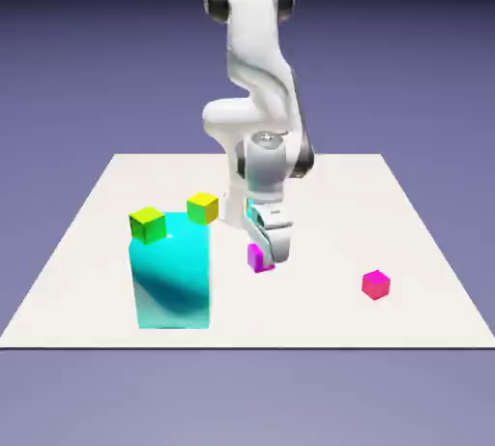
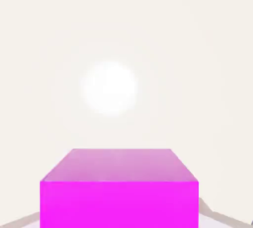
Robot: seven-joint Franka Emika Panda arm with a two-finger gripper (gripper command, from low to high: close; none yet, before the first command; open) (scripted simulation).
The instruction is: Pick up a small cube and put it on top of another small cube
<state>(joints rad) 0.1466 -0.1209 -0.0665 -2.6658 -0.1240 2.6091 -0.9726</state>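
The small cube, violet-magenta, rests on the white table just right of the big cyan block. My gripper points straight down over it, with its fingers reaching down around the cube. In the hand view the small cube fills the bottom middle. Only thin grey slivers of the fingers show, tight against its sides. The gripper looks shut on the cube, which still seems to touch the table.
A tall cyan block stands left of the gripper, with a yellow-green cube at its upper left corner and a golden-yellow cube behind it. A redder hot-pink cube lies to the exterior view's right.
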